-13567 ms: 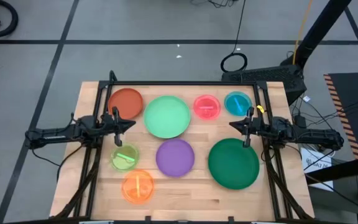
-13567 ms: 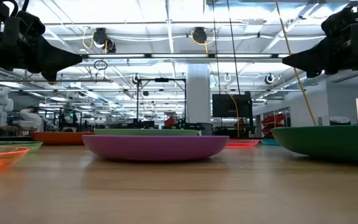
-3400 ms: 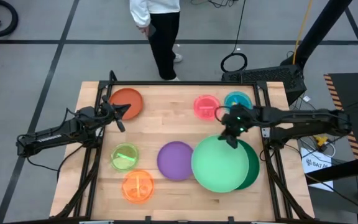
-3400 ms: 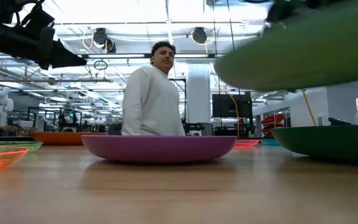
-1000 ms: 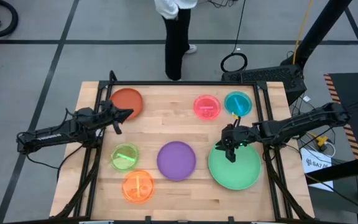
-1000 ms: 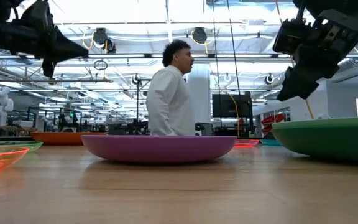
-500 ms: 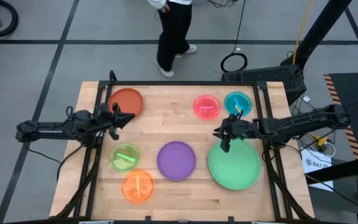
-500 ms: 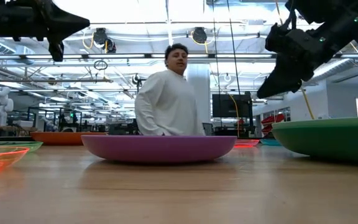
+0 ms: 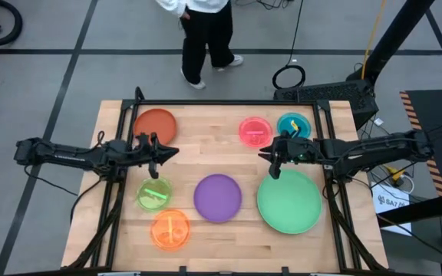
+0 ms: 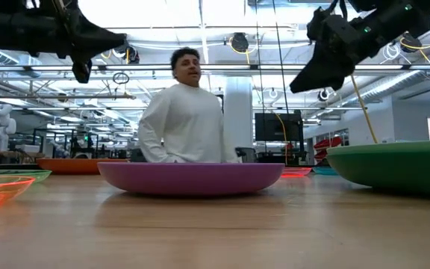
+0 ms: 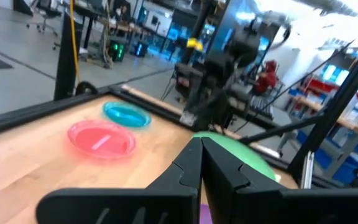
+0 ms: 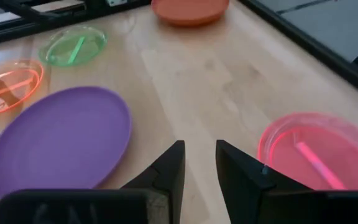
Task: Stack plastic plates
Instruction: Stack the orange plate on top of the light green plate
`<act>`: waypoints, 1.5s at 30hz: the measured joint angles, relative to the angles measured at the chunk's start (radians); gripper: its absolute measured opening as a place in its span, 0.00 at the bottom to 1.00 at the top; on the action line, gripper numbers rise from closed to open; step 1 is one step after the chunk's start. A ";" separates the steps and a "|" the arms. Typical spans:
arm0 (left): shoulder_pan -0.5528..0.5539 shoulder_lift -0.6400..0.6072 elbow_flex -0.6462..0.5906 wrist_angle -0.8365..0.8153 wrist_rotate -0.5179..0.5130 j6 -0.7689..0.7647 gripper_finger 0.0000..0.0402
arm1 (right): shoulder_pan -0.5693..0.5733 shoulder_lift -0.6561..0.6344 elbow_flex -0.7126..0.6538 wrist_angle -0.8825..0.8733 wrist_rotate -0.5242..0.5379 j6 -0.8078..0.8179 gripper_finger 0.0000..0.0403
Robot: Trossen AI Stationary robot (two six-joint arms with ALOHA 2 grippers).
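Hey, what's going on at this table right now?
A two-armed robot is stacking plastic plates. The mint green plate already lies on the dark green one at the table's right. The right gripper, empty and slightly open, hovers between that stack and the pink plate. The left gripper, shut and empty, hangs near the orange-red plate. A person stands behind the table.

1. The mint green plate (image 9: 289, 201) lies nested on the dark green plate (image 10: 402, 168) at the table's right side; from above only the mint one shows.
2. The purple plate (image 9: 218, 197) sits flat just left of that pair.
3. The orange-red plate (image 9: 155, 123) rests in the far left corner.
4. The small pink plate (image 9: 255, 131) and blue plate (image 9: 292, 125) lie side by side at the far edge.
5. The small lime plate (image 9: 153, 192) and orange plate (image 9: 169, 228) lie near the front left.
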 joint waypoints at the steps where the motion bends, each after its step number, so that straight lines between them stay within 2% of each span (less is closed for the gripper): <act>1: -0.003 0.014 0.000 0.003 0.000 -0.001 0.03 | -0.005 0.000 0.006 0.000 0.000 -0.010 0.21; 13: -0.005 0.106 0.000 0.039 -0.002 -0.011 0.03 | -0.056 0.000 0.024 0.000 0.000 -0.020 0.21; 29: -0.005 0.134 0.000 0.013 -0.157 -0.086 0.03 | -0.078 0.000 0.024 0.001 0.000 -0.049 0.21; 33: -0.005 0.208 0.009 0.003 -0.175 -0.130 0.03 | -0.094 0.000 0.024 0.001 -0.001 -0.049 0.21; 37: -0.002 0.324 0.074 -0.014 -0.176 -0.133 0.03 | -0.119 0.000 0.024 0.001 -0.001 -0.049 0.21; 40: 0.021 0.405 0.173 -0.186 -0.176 -0.134 0.03 | -0.134 0.000 0.024 0.001 -0.001 -0.055 0.21; 45: 0.082 0.541 0.389 -0.713 -0.178 -0.179 0.03 | -0.153 0.000 0.024 0.001 -0.003 -0.072 0.21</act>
